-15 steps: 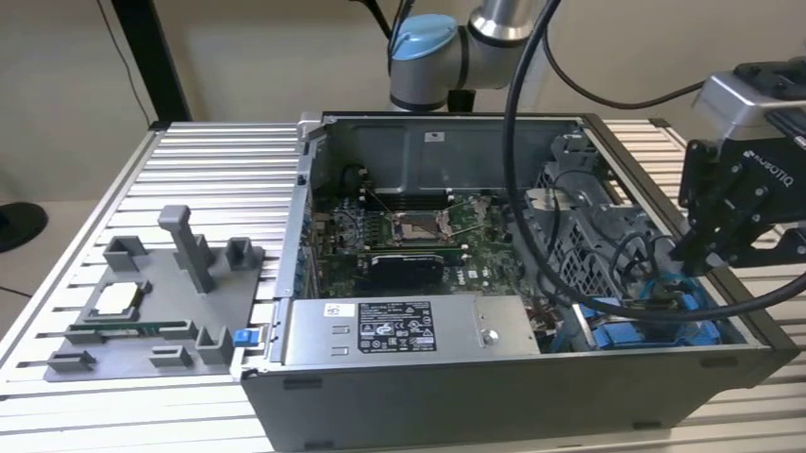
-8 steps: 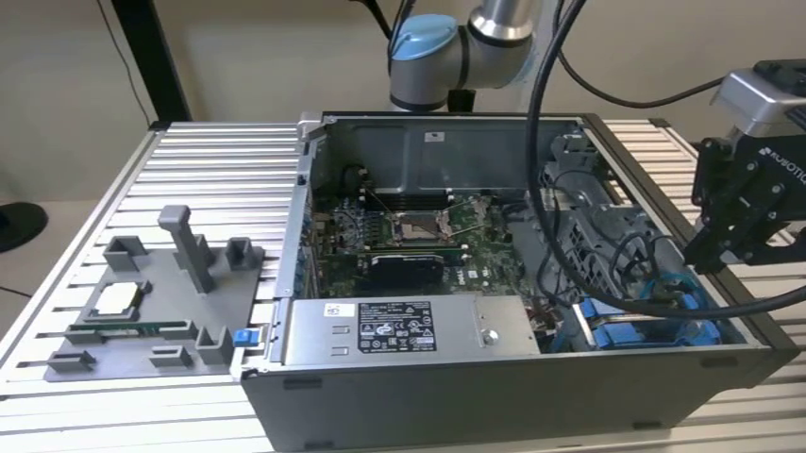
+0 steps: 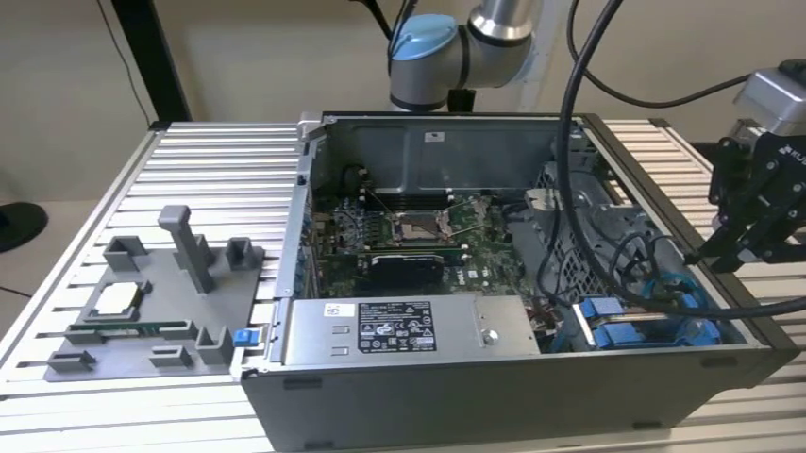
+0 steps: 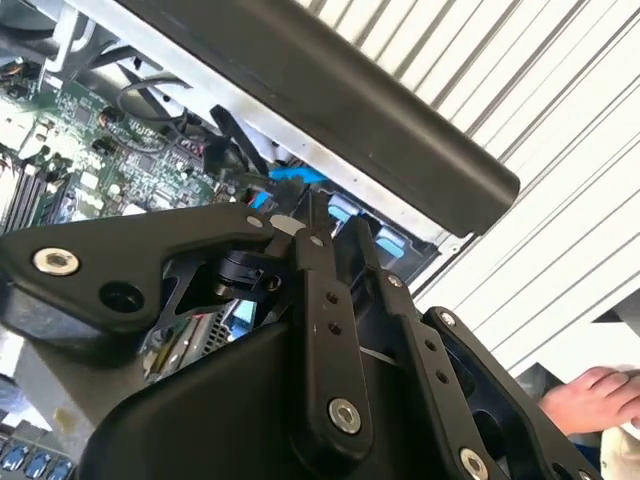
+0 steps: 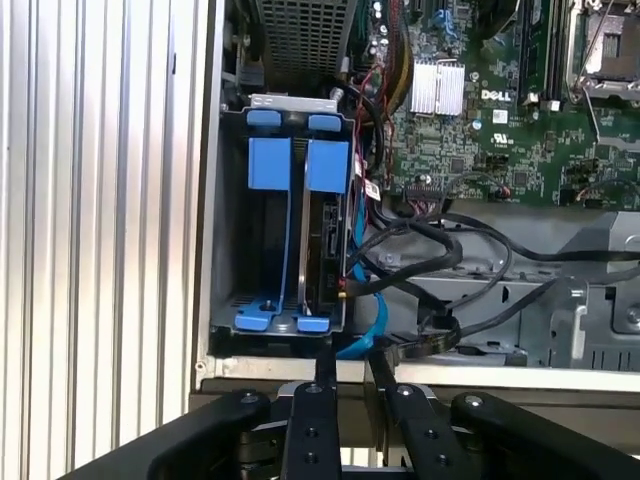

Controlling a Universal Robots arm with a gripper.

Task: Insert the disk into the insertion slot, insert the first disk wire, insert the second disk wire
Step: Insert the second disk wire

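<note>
A grey fixture (image 3: pixel 151 283) is lying at the exterior view's left beside the open computer case (image 3: pixel 504 396). The disk (image 5: pixel 325 238) is sitting inside the insertion slot (image 5: pixel 228 200), while the gripper (image 3: pixel 733 255) is hovering rightmost, fingers slightly parted, gripping nothing.

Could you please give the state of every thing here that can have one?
Black end effector: open, holding nothing.
Dark grey computer case: side panel off.
Grey perforated metal insertion slot: disk inside.
Rectangular disk in blue plastic carrier: seated on edge in the slot.
Thin blue cable: plugged or not, cannot tell.
</note>
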